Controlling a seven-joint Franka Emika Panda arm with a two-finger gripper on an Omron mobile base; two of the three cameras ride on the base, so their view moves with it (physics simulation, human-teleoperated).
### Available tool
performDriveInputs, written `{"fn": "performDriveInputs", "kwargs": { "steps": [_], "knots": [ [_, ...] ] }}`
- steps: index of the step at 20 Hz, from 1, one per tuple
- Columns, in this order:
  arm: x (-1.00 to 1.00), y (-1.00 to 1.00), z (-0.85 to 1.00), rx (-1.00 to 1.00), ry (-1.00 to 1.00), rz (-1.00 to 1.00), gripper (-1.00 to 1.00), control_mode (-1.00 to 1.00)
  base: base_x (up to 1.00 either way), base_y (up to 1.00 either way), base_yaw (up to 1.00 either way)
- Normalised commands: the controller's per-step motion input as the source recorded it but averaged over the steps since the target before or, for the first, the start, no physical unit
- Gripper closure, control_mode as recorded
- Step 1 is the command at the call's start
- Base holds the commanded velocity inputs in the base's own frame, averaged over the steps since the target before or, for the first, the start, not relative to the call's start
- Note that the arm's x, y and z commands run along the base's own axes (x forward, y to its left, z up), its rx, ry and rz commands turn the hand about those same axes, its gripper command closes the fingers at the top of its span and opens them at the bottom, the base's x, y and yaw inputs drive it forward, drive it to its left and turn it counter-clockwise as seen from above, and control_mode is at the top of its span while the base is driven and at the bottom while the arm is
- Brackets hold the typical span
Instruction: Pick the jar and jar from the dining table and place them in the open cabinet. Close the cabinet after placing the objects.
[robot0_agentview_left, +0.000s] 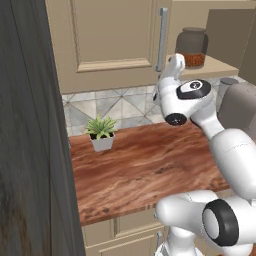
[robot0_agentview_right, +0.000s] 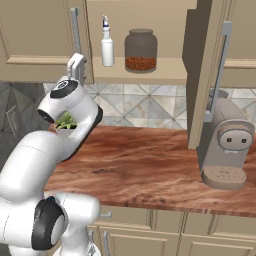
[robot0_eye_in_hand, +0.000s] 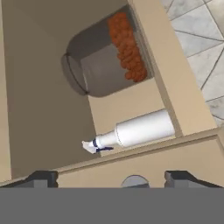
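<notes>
Simulated kitchen, three views of one moment. A squat round smoky grey glass jar with a dark lid and a layer of reddish-brown grains (robot0_agentview_right: 140, 50) stands upright on the shelf of the open beige cabinet (robot0_agentview_right: 150, 74), just beside a slim white spray bottle (robot0_agentview_right: 107, 47) and apart from it. In the hand view the same pair appears rolled on its side, the jar (robot0_eye_in_hand: 107, 57) nearer the shelf's front edge than the bottle (robot0_eye_in_hand: 138, 130). The white arm's two-finger gripper (robot0_eye_in_hand: 111, 177) hovers in front of the shelf edge with its dark tips spread wide and nothing between them; it is apart from both the jar and the bottle. The cabinet's framed panel door (robot0_agentview_right: 205, 75) stands swung out, its long silver bar handle (robot0_agentview_right: 220, 70) facing the room. On the reddish-brown wood-grain counter (robot0_agentview_right: 150, 165) below sit a small potted green plant (robot0_agentview_left: 102, 132) and a grey coffee machine (robot0_agentview_right: 227, 145).

Handling, as a judgement: the jar would be rigid, smooth and moderately heavy, liable to slip and to break if dropped. The surest hold is likely across the round body below the lid, jaws near full spread. A second jar, if still to be fetched, calls for the same hold.
</notes>
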Motion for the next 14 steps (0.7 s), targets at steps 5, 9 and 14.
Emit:
{"fn": "performDriveInputs", "kwargs": {
  "steps": [5,9,14],
  "knots": [
    [-0.55,0.0,-0.03,-0.08,-0.13,-0.05,-1.0,-1.0,0.0,0.0,0.0],
    [-0.7,0.0,-0.12,-0.01,-0.1,-0.08,-1.0,-1.0,0.0,0.0,0.0],
    [-0.65,0.0,-0.02,0.02,-0.01,-0.18,-1.0,-1.0,0.0,0.0,0.0]
  ]
}}
